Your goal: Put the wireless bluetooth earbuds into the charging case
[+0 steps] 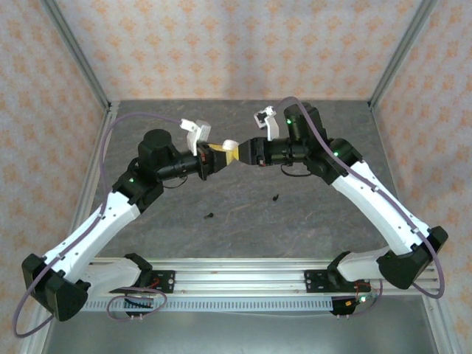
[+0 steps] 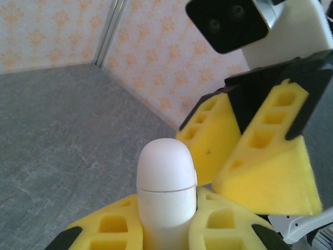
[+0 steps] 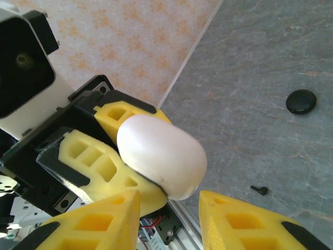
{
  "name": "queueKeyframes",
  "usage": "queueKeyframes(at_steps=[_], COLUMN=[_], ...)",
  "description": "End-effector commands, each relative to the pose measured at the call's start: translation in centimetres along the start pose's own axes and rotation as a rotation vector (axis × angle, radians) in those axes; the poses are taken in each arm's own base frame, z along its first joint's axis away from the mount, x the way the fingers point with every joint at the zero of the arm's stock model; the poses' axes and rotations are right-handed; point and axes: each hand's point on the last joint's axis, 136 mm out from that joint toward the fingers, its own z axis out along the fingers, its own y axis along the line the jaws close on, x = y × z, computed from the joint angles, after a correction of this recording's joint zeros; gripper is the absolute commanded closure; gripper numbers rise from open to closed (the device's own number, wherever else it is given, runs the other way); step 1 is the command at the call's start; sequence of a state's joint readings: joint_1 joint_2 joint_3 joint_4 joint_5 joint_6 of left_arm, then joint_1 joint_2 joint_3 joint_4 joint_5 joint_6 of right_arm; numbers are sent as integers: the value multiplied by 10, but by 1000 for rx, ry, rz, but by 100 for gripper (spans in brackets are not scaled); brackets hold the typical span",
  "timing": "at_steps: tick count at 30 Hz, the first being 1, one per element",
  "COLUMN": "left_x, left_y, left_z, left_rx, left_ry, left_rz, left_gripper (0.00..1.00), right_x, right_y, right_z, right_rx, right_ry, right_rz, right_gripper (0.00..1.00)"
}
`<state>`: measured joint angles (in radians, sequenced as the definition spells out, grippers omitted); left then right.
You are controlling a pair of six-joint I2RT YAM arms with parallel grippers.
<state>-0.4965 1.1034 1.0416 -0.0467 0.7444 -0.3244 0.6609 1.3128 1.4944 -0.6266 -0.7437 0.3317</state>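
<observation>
A white charging case with its lid closed is held roughly level between the yellow pads of my left gripper, which is shut on its base. In the top view the case is held above the middle of the table, between the two arms. My right gripper faces it, open, its fingertips on either side of the case's rounded end without touching. Two tiny black earbuds lie on the grey table; the one with a stem shows in the right wrist view. The white earbuds are out of view.
The grey stone-patterned table is bounded by patterned walls and metal posts at the back. An aluminium rail carrying the arm bases runs along the near edge.
</observation>
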Motion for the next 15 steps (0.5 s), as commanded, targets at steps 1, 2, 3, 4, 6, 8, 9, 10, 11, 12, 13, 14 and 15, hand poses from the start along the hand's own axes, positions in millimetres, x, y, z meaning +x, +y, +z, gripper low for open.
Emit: queueKeyframes(at_steps=[1,2,3,4,6,8,9,10,11,12,13,14,15], left_x=[-32,-29,-27,-23,-17,-8,-3,1,4,8,12,15,19], left_y=[-11,-5,3,13,32,50,59,66,72,79,86,93,101], left_z=[1,4,6,9,15,27,35,43,50,59,68,74,82], left_rx=[25,3,-29,-64,-132,-178,-189,-194,-197,-194,-192,-196,-202], left_ry=[-77,-64,-54,-40,-20,14,38,58,74,89,97,102,109], left_rz=[77,79,81,73,50,7,-17,-39,-54,-69,-82,-95,-110], left_gripper=[100,100,100,100,100,100,100,100,100,100,100,100,100], right_x=[15,13,11,8,5,3,1,1,0,2,2,3,5], right_y=[-8,-10,-15,-21,-36,-52,-61,-71,-78,-86,-92,-95,-98], right_z=[-7,-9,-11,-13,-18,-23,-25,-29,-31,-33,-35,-37,-38], right_rx=[65,86,119,161,241,317,356,396,424,451,472,486,501], right_ry=[23,11,-2,-15,-35,-52,-59,-64,-67,-63,-60,-60,-57], right_rz=[-13,-16,-19,-18,-9,12,29,54,76,101,121,131,140], right_gripper=[63,62,60,59,58,58,57,57,56,56,55,55,54])
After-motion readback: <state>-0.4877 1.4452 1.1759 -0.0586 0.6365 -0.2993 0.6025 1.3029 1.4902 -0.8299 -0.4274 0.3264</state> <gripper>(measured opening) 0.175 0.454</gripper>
